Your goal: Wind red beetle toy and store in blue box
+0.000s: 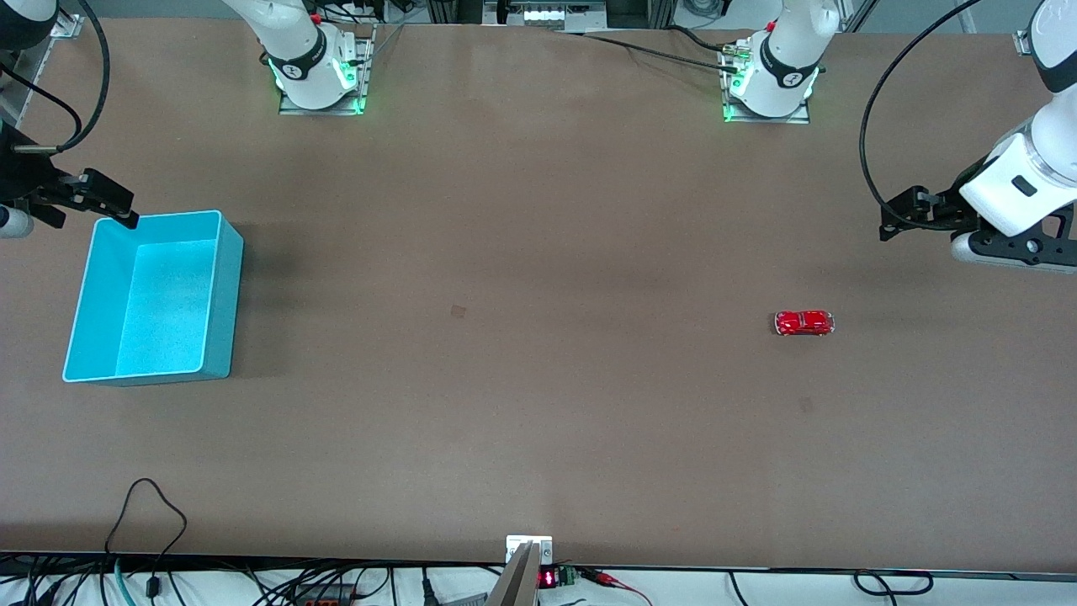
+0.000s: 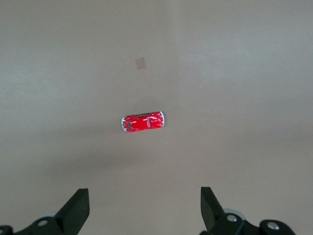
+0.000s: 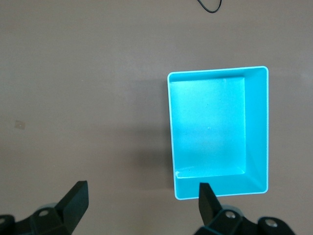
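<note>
Red beetle toy [image 1: 803, 322]: I see it on the bare desk [image 1: 522, 252], toward the left arm's end, on its wheels.
Blue box [image 1: 225, 286]: at the right arm's end, well apart from the toy.
Left gripper [image 2: 145, 208]: jaws wide, above the desk near the toy.
Right gripper [image 3: 143, 201]: jaws wide, beside the box's edge.

Red beetle toy [image 1: 803, 323]: I see glossy red paint with silvery trim
Blue box [image 1: 224, 286]: looks to me like smooth turquoise plastic, faint sheen inside
Table [image 1: 522, 404]: I read it as matt brown, smooth
Gripper fingers [image 2: 77, 209]: matt black
</note>
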You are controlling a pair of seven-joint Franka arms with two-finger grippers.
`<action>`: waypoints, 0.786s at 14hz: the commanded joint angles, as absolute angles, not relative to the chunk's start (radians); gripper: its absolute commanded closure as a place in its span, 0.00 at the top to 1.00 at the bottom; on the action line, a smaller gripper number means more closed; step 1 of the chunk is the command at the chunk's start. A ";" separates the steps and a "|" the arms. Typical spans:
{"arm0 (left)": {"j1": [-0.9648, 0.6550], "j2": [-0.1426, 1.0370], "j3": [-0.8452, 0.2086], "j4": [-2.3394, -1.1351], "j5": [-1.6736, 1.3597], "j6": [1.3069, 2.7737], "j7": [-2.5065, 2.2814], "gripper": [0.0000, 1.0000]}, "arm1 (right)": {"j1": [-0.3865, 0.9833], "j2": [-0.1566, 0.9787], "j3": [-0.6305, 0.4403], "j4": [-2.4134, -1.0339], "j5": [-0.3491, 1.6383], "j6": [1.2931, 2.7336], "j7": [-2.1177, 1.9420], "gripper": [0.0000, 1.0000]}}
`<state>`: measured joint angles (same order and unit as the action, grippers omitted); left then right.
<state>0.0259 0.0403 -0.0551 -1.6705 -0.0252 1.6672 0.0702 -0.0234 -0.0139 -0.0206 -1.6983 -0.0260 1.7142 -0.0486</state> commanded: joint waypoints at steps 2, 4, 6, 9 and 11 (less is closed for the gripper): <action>0.015 0.067 -0.041 -1.609 -0.051 1.615 0.080 1.00 | -0.023 -0.015 -0.017 -1.689 -0.038 1.706 -0.057 1.00; 0.017 0.089 -0.041 -1.582 -0.043 1.612 0.080 1.00 | -0.023 -0.017 -0.017 -1.690 -0.038 1.706 -0.055 1.00; 0.017 0.091 -0.044 -1.582 -0.038 1.612 0.081 1.00 | -0.023 -0.015 -0.017 -1.690 -0.038 1.706 -0.055 1.00; 0.014 0.089 -0.046 -1.594 -0.040 1.606 0.066 1.00 | -0.023 -0.015 -0.017 -1.690 -0.038 1.706 -0.057 1.00; 0.012 0.087 -0.046 -1.591 -0.041 1.565 0.064 1.00 | -0.023 -0.017 -0.017 -1.690 -0.038 1.706 -0.057 1.00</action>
<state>0.0217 0.0767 -0.0532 -1.6242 -0.0276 1.6158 0.0673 -0.0234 -0.0138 -0.0206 -1.6983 -0.0260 1.7142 -0.0486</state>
